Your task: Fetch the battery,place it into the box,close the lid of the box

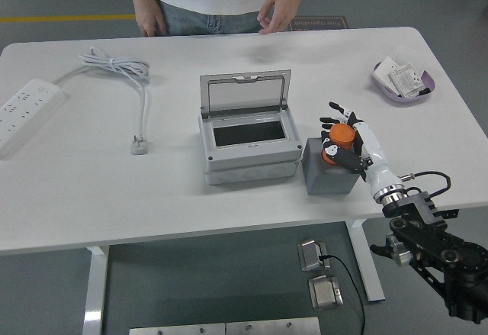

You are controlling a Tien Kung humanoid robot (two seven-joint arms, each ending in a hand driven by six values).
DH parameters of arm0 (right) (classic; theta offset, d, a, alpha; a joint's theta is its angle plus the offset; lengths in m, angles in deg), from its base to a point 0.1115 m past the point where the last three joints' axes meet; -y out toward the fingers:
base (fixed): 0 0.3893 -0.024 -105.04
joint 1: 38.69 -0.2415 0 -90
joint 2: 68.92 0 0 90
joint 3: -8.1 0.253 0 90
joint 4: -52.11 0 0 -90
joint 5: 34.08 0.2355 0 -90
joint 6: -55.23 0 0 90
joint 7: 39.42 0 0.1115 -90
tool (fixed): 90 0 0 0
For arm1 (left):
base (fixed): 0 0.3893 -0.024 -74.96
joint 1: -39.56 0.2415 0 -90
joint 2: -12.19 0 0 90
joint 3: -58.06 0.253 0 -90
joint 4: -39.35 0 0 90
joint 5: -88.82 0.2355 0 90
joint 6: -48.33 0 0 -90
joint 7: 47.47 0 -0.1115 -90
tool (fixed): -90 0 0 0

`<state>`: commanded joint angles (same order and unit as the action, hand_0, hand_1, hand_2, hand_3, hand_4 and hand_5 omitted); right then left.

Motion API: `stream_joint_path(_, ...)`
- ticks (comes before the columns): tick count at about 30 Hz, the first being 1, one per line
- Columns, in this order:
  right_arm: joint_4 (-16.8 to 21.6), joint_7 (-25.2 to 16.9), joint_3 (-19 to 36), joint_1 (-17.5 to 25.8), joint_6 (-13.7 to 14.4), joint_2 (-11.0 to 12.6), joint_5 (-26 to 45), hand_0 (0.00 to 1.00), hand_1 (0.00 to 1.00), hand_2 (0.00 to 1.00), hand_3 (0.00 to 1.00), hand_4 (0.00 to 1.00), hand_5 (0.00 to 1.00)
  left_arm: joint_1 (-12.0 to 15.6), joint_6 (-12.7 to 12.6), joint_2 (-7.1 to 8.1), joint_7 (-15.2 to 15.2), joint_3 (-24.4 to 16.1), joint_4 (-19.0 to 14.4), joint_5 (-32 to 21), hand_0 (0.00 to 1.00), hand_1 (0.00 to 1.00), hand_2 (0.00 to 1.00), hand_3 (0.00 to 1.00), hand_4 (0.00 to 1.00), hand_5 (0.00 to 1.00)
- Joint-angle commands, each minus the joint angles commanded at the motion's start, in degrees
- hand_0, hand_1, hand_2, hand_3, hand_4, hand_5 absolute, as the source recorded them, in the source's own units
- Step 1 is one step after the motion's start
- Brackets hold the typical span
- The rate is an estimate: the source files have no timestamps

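The battery (330, 176) is an orange cylinder in a grey block, which stands on the table just right of the box. The grey box (248, 143) sits at the table's middle with its clear lid (245, 91) standing open. My right hand (343, 138) comes in from the lower right and its fingers are curled around the orange battery. My left arm is out of view.
A white power strip (23, 110) with its coiled cord (122, 68) lies at the left. A purple dish (404, 79) of small parts sits at the far right. A person stands at the far edge, one hand (276, 11) raised over the table's edge.
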<state>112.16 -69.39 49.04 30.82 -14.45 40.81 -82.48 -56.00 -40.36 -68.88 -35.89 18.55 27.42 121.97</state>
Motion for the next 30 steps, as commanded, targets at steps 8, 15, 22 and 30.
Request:
stream_joint_path(8,0.2,-0.6,0.2,-0.9,0.4,-0.4,-0.5,0.742,0.719,0.637,0.88,0.376,0.002,0.0,0.0,0.09,0.0,0.0,0.0,0.1,0.668,0.716,0.673,0.626,0.633,0.187)
stream_joint_path(15,1.0,-1.3,0.3,-2.0,1.0,-0.5,-0.6,0.737,0.728,0.644,0.873,0.363,0.002,0.0,0.0,0.13,0.1,-0.2,0.0,0.2,0.668,0.716,0.673,0.627,0.634,0.185)
stream_joint_path(22,1.6,-1.8,0.7,-2.7,1.4,-0.3,-0.5,0.72,0.724,0.643,0.858,0.339,0.002,0.1,-0.1,0.16,0.3,-0.8,-0.1,0.8,0.668,0.715,0.673,0.626,0.635,0.187)
stream_joint_path(30,3.6,-1.7,1.1,-2.7,2.3,0.2,-1.4,0.689,0.705,0.639,0.821,0.308,0.002,0.2,-0.2,0.21,0.5,-1.4,-0.1,1.4,0.669,0.715,0.673,0.626,0.635,0.187)
